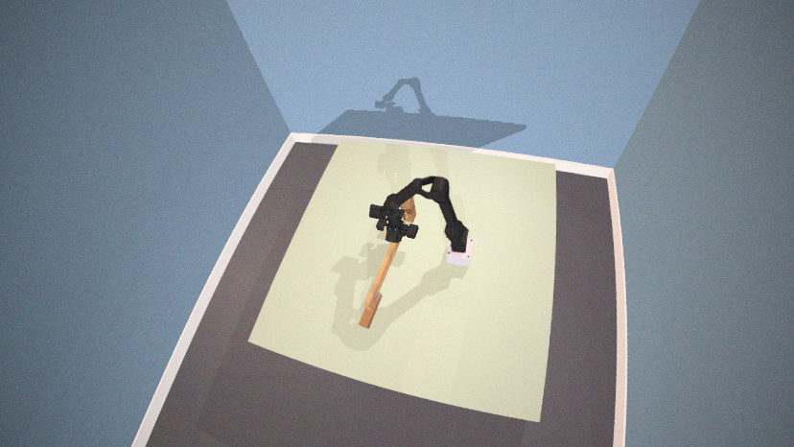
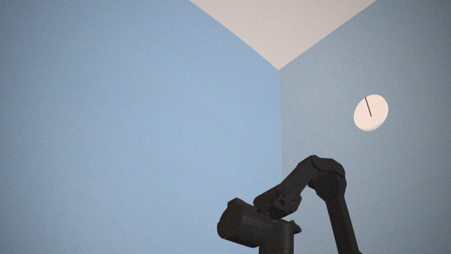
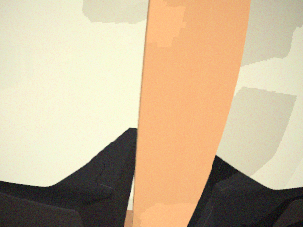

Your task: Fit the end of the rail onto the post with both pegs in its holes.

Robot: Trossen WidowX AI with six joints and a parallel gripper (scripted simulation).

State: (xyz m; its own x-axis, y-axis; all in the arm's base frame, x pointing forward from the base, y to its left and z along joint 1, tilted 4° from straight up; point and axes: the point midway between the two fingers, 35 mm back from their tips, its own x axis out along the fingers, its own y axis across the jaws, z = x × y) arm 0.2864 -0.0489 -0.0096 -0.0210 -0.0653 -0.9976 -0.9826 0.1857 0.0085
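Note:
The long light-wood rail (image 1: 381, 272) (image 3: 184, 97) runs from the footboard block (image 1: 367, 318) up to the gripper in the top view. Its far end lies at the block, beside a small bluish piece (image 1: 377, 296); how it sits in the bracket is too small to tell. My gripper (image 1: 393, 237) (image 3: 154, 137) is shut on the rail near its post end, with a dark finger on each side in the wrist view. The wooden post (image 1: 409, 209) shows partly behind the gripper. The pegs, the holes and any gap between rail and post are hidden.
The white arm base (image 1: 458, 258) stands to the right of the rail. The arm (image 1: 438, 189) (image 2: 328, 176) arches over from it to the gripper. A pale mat (image 1: 500, 333) lies under everything on the dark table. The exterior view shows only the arm, walls and a round clock (image 2: 375, 115).

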